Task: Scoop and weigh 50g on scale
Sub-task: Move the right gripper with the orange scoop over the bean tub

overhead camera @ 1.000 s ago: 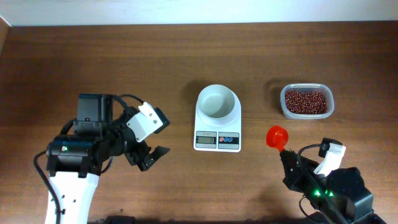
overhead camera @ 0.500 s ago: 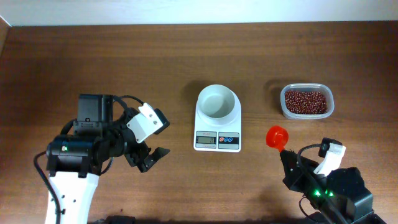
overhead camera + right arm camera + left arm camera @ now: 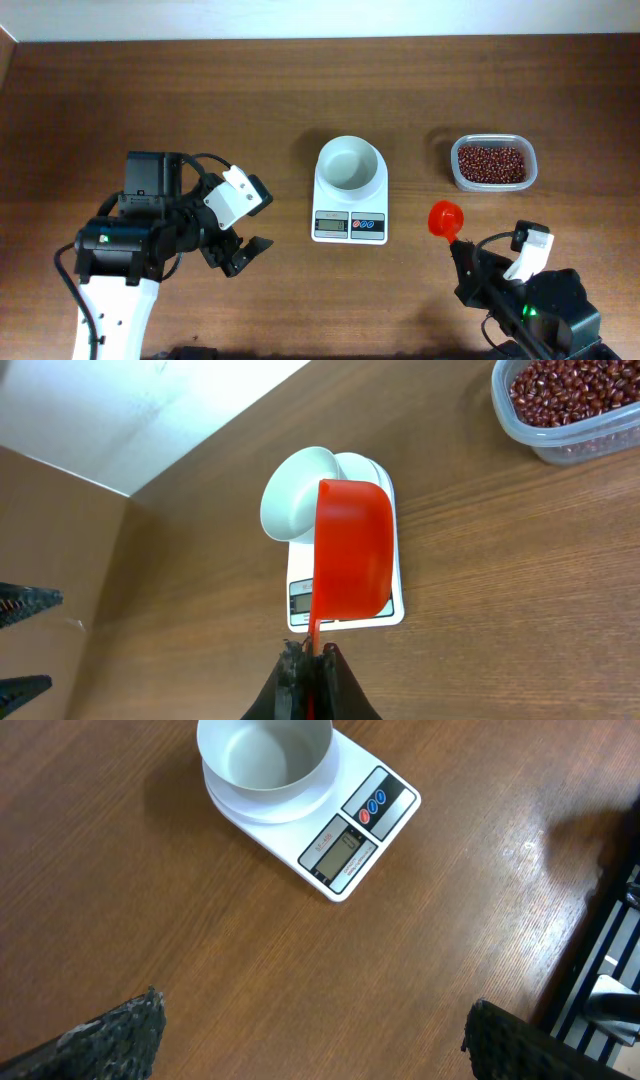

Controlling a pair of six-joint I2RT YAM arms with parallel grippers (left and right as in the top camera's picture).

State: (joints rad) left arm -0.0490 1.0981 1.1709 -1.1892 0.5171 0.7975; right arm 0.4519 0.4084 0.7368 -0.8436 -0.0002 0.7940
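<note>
Where beans lie heaped, round-bowled scale, glossy scoop

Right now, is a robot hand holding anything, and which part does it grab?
The right gripper is shut on the orange-red plastic scoop, pinching the bottom end of its thin handle. The left gripper is open and holds nothing.

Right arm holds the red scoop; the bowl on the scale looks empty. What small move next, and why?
Probably carry the scoop in the right pincer over to the tub and dip it into the beans: the scoop shows no beans, and the bowl on the scale is empty.
</note>
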